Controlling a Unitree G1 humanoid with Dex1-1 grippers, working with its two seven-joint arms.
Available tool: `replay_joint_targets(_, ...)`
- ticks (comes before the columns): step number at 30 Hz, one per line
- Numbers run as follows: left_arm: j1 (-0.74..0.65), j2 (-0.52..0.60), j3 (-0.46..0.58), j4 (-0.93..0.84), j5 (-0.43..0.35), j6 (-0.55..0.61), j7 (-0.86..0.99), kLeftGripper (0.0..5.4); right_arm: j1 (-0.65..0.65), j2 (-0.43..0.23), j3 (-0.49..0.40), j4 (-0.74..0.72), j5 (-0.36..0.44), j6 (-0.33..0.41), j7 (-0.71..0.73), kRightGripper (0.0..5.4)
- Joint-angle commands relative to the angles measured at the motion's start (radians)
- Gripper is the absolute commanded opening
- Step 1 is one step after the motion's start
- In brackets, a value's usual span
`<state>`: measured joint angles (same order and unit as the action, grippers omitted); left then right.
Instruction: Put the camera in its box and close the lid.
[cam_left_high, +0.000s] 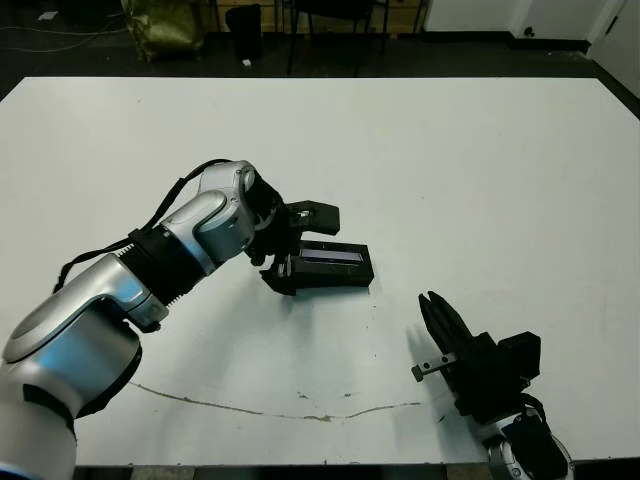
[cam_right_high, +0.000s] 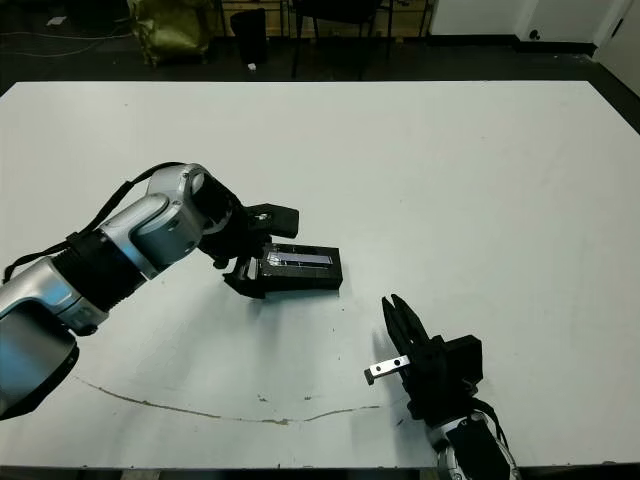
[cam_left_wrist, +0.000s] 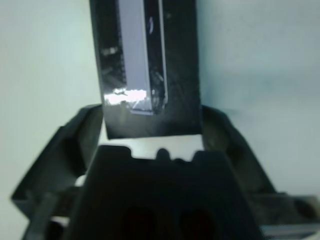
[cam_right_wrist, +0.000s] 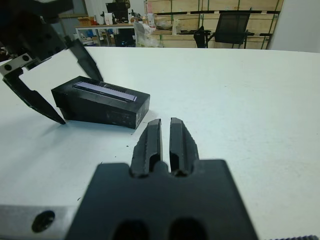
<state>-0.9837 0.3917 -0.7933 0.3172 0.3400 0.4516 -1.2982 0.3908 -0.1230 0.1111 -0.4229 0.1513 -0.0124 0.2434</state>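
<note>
Head view: right gripper (cam_left_high: 432, 310) nearest, fingers together, idle; lid (cam_left_high: 333, 256) sits on table (cam_left_high: 480, 170) mid-front | Left wrist: left gripper (cam_left_wrist: 152, 117) spread wide around lid's end, not clamping | Right wrist: lid looks seated; box visible, camera hidden | Step: closing; next, probably press down, then withdraw.

The lid (cam_left_high: 333, 264) is lying flat near the middle of the table (cam_left_high: 480, 170), its strip facing up. The left gripper (cam_left_high: 292, 248) is sitting at the lid's left end, one finger reaching behind that end and the other in front of it, apparently not touching it, though the wrist view is blurred. The right gripper (cam_left_high: 436, 316) is resting to the right of the lid and nearer the table's front edge, well apart from it.
</note>
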Motion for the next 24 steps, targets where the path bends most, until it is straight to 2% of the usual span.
replay_joint_targets(1,0.073,0.035,-0.030,-0.010,0.051,-0.047,0.018,5.38,0.028,-0.006,0.002,0.010,-0.007,0.013,-0.004,0.00)
replay_joint_targets(4,0.087,0.044,-0.030,-0.025,0.069,-0.076,0.023,5.38,0.027,-0.006,0.001,0.013,-0.005,0.011,0.000,0.00)
replay_joint_targets(18,0.109,0.054,0.022,-0.025,0.071,0.006,0.009,5.38,0.030,-0.009,-0.003,0.012,0.002,0.019,0.006,0.00)
replay_joint_targets(24,0.160,0.105,0.141,-0.079,-0.012,0.116,-0.017,5.38,0.030,-0.007,0.000,0.025,-0.009,-0.003,0.005,0.00)
